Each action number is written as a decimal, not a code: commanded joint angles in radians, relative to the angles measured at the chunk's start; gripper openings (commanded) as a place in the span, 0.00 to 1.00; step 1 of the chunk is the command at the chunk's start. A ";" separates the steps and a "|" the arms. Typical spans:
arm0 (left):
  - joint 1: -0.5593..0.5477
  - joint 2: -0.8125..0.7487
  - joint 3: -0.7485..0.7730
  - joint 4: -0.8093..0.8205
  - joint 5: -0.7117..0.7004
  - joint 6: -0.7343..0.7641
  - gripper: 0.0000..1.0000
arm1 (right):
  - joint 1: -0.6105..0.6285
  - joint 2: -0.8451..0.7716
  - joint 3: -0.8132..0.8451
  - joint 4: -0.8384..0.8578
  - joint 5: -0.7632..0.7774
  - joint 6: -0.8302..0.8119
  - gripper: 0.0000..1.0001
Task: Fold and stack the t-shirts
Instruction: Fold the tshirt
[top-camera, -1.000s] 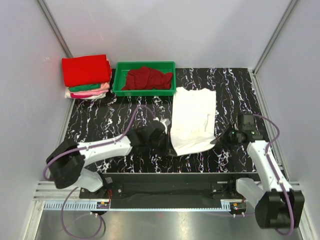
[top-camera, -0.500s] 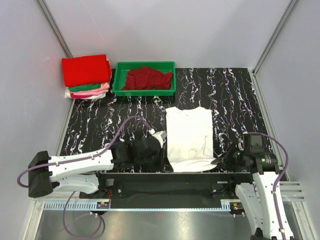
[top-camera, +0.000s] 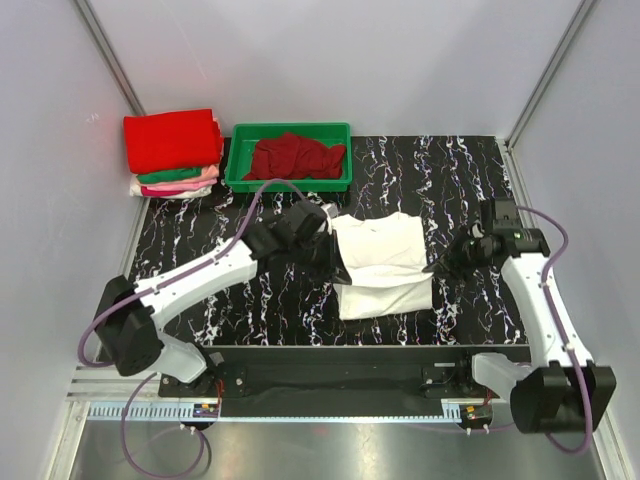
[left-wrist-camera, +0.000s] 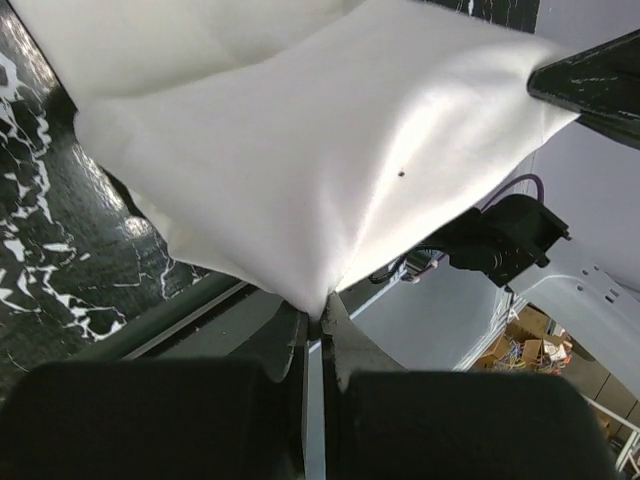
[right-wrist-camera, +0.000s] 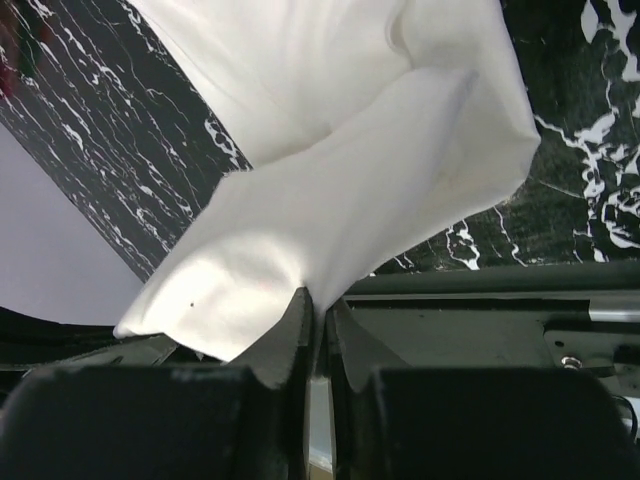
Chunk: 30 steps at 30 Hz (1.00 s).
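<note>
A white t-shirt (top-camera: 383, 265) lies on the black marbled table, its near part doubled back over itself. My left gripper (top-camera: 330, 247) is shut on the cloth's left edge; the left wrist view shows the white cloth (left-wrist-camera: 300, 160) pinched between the fingertips (left-wrist-camera: 318, 318). My right gripper (top-camera: 447, 262) is shut on the right edge; the right wrist view shows the white cloth (right-wrist-camera: 330, 190) pinched there (right-wrist-camera: 318, 305). Both grippers hold the lifted fold above the table. A dark red t-shirt (top-camera: 292, 156) lies crumpled in the green tray (top-camera: 238, 158). Folded red, green and pink shirts (top-camera: 172, 150) are stacked at the back left.
The green tray stands at the back, left of centre, next to the folded stack. Grey walls close the table on the left, back and right. A black rail (top-camera: 350, 350) runs along the table's near edge.
Both grippers have moved from the near edge toward the back, carrying the shirt's near edge up and over. The shirt now lies shorter and doubled.
</note>
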<state>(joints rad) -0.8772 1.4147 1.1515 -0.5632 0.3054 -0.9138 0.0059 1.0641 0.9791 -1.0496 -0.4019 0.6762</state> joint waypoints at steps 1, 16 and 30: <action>0.043 0.044 0.083 -0.032 0.113 0.090 0.00 | 0.003 0.059 0.090 0.077 0.025 -0.038 0.00; 0.225 0.240 0.178 0.031 0.342 0.138 0.00 | 0.000 0.388 0.288 0.145 0.005 -0.089 0.00; 0.501 0.826 0.721 -0.110 0.443 0.283 0.39 | 0.000 1.020 0.732 0.359 -0.012 0.052 0.41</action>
<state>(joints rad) -0.4164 2.1201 1.7512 -0.6220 0.7044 -0.6758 0.0082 1.9717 1.5913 -0.7937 -0.4305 0.6815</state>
